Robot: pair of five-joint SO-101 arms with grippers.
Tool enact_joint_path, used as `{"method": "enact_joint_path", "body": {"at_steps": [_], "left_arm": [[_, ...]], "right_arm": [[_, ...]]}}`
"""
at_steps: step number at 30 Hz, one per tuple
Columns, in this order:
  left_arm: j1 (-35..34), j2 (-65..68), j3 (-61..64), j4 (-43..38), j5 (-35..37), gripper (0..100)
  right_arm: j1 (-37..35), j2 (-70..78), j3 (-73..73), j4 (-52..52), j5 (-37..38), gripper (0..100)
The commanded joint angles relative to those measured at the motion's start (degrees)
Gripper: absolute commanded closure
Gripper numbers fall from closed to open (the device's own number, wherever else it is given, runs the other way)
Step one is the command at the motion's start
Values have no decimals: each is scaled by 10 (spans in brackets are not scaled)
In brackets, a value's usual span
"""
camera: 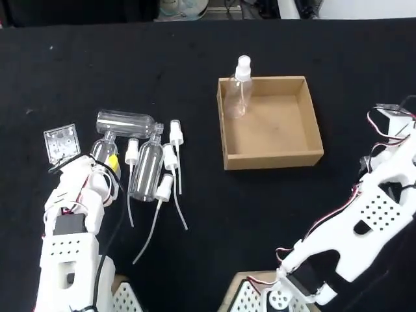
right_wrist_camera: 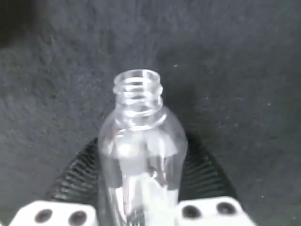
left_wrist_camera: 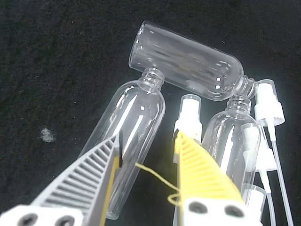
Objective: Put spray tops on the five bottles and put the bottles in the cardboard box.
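My left gripper (left_wrist_camera: 148,139) is open, its grey and yellow fingers on either side of an uncapped clear bottle (left_wrist_camera: 131,127) that lies on the black table. Two more uncapped bottles (camera: 127,122) (camera: 148,170) lie beside it, with several loose white spray tops (camera: 170,156) among them. My right gripper (right_wrist_camera: 141,176) is shut on another uncapped clear bottle (right_wrist_camera: 140,136), held neck outward over the table at the right (camera: 392,120). The cardboard box (camera: 273,158) stands mid-table, and a bottle with a spray top (camera: 241,91) stands upright in its back left corner.
A small clear square piece (camera: 62,143) lies left of the bottles. The spray tops' long thin tubes (camera: 153,227) trail toward the front. The bases of both arms (camera: 260,296) sit at the front edge.
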Motion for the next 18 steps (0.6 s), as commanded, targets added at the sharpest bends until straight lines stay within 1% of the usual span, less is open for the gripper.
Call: {"method": "enact_joint_path", "body": {"at_steps": [1,5,9,14,18], "left_arm": [[-7,-11,-3,-6,1,812],[-7,-11,-4,-6,1,812],[-7,-11,-4,-6,1,812],[-7,-11,-3,-6,0,812],[-7,-11,-5,-6,0,812]], "right_arm": [[-5,-58,-57,20,-78,985],[-27,-125,-45,20,-162,987],[-55,-197,13,16,-215,987],[-61,-272,112,-61,-245,987],[-62,-340,248,-143,-247,987]]}}
